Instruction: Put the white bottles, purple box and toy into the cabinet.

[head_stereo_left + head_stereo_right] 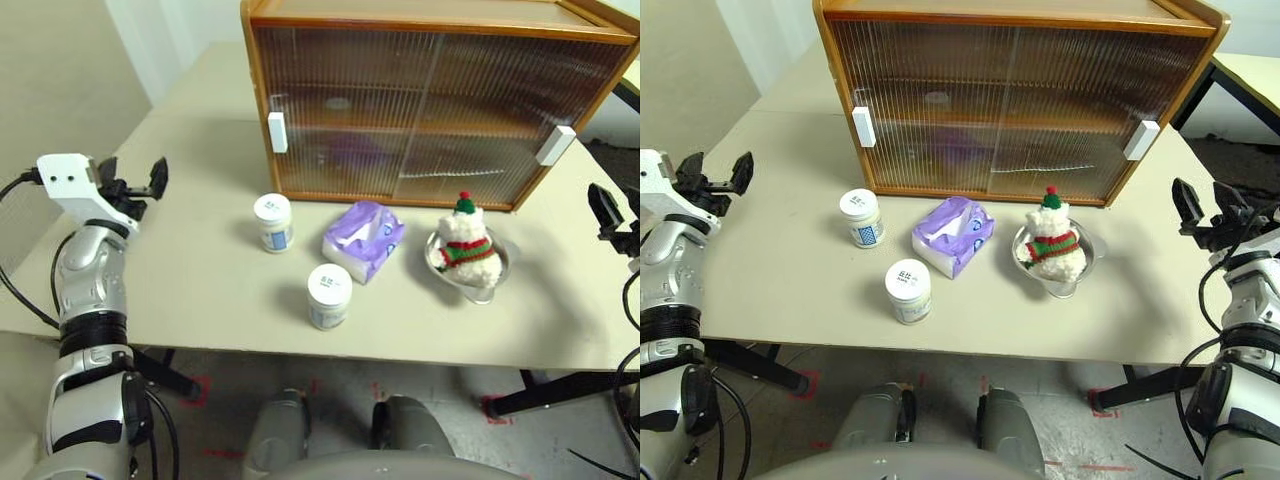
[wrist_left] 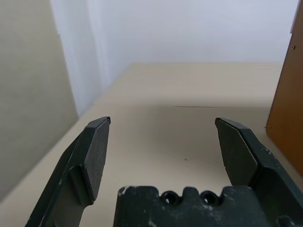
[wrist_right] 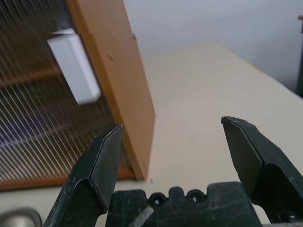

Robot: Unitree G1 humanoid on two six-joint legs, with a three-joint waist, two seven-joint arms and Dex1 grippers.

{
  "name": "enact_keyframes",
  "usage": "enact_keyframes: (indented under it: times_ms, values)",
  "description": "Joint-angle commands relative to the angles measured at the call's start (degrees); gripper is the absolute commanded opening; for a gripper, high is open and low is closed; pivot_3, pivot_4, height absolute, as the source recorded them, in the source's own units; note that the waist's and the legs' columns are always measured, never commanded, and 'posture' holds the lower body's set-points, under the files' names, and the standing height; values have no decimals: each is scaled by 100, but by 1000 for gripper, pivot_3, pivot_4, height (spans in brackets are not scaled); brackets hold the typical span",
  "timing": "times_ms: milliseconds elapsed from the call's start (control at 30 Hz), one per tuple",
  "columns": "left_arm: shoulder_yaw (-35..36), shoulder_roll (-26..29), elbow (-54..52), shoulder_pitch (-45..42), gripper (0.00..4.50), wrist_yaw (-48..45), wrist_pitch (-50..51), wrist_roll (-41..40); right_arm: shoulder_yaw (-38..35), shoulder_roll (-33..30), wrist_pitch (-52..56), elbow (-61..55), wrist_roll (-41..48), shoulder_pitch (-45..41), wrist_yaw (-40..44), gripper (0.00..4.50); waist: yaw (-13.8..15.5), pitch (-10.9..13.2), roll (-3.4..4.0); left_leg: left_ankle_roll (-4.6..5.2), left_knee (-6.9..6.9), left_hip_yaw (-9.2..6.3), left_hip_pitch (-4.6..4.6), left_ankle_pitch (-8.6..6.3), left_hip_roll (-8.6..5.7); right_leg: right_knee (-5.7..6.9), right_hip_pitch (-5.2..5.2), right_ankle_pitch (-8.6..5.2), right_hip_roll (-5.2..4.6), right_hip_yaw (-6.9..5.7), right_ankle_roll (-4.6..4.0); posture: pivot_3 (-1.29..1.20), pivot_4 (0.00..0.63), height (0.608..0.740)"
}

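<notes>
Both tools stand wide apart and empty: the left tool hovers off the beige desk's left edge, the right tool by the closed orange-brown wooden cabinet's right corner. Before the cabinet sit two squat white plastic bottles, a lilac tissue box between, and a fluffy white snowman toy in a silvery metal dish

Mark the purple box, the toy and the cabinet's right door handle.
purple box (image 1: 362,240), left eye view, middle of its top face.
toy (image 1: 467,245), left eye view, on its scarf.
right door handle (image 1: 1141,140), right eye view, middle of the white bar.
</notes>
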Motion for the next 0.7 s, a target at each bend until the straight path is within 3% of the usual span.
enact_keyframes:
  times_ms: [33, 133, 433, 600, 700]
  values:
    - [-134, -236, -169, 76, 4500, 90, 19, 6, -5, -161, -58, 82, -62, -27, -6, 4492, 31, -4, -17, 0, 0, 0, -1, 0, 0, 0, 0, 0, 1, -2, 0, 156, 0, 740]
    - [-93, -362, -187, 119, 4500, 177, -72, 0, -43, -191, -48, 2, -27, 0, -3, 4492, 123, -11, -14, 0, -1, 1, -2, 0, -2, -3, 0, 3, -3, 2, -5, 147, 0, 740]
    - [-84, 60, 83, -138, 4500, -152, -35, 12, -96, 172, 225, -832, 298, 547, 303, 4492, 122, -14, -21, 0, -1, 1, -4, 0, 4, -6, -1, 0, 5, -2, -4, 124, 0, 740]
    - [-22, 267, 98, -242, 4500, -782, -37, -270, -105, 454, 1112, -2690, 1020, 1557, 892, 4492, 126, -15, -16, 0, -1, 0, -7, 0, 4, -7, -3, 1, 1, -1, -4, 78, 0, 740]
    - [-147, 314, -317, -272, 3936, -1532, 144, -584, 69, 345, 2280, -4664, 1723, 2376, 1137, 4500, 106, -16, -5, 0, -2, -2, -11, 0, 6, -5, -7, -2, -3, -3, -4, 54, 0, 740]
